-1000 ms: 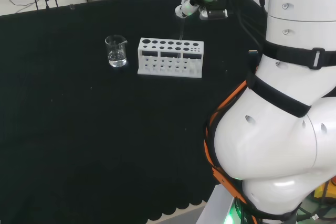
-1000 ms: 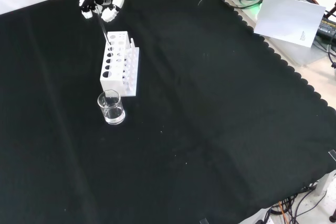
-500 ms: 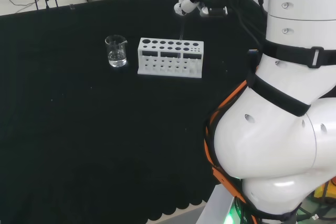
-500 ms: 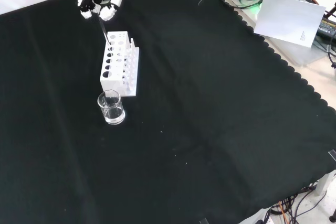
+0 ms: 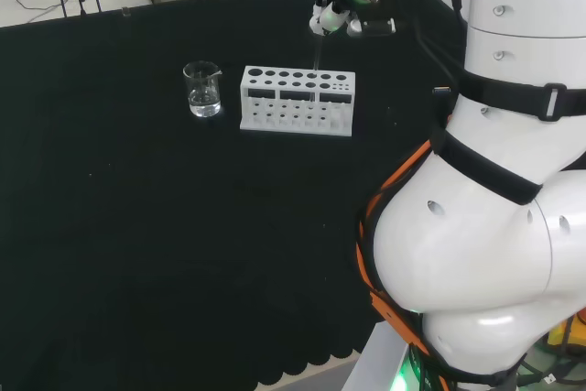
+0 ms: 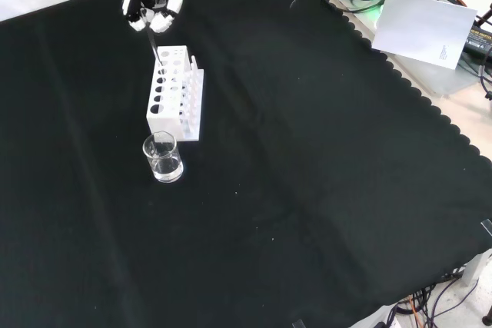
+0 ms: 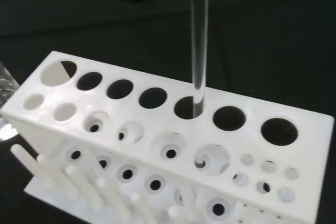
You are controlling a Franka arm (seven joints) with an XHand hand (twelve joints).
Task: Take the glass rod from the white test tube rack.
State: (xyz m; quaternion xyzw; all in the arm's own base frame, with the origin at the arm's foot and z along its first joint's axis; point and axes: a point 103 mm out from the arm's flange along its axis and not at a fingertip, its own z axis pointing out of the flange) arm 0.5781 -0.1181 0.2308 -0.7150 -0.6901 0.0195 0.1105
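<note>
One relation settles the coming move: the glass rod (image 7: 199, 56) stands nearly upright, its long axis running straight up out of the white rack (image 7: 157, 145) and into the hand (image 6: 154, 11) above it.

Nearest in the front view, a small glass beaker (image 6: 162, 157) stands on the black surface (image 6: 307, 190) just beside the rack's near end, apart from the rod's line of travel. Next comes the rack itself, a long block with a row of large holes along its top. In the wrist view the rod's lower end sits in one of those large holes, toward the middle of the row, so it has not yet cleared the rack. Farthest back, over the rack's far end in the front view, the hand hangs with its fingers curled in around the rod's upper end, pinching it.

Since the rod lies directly below the hand and points up along the hole's own axis, my judgement is that the pull should be a plain lift in that same line; a sideways drift while the tip is in the hole could lever the rod against the rim or tip the rack.
</note>
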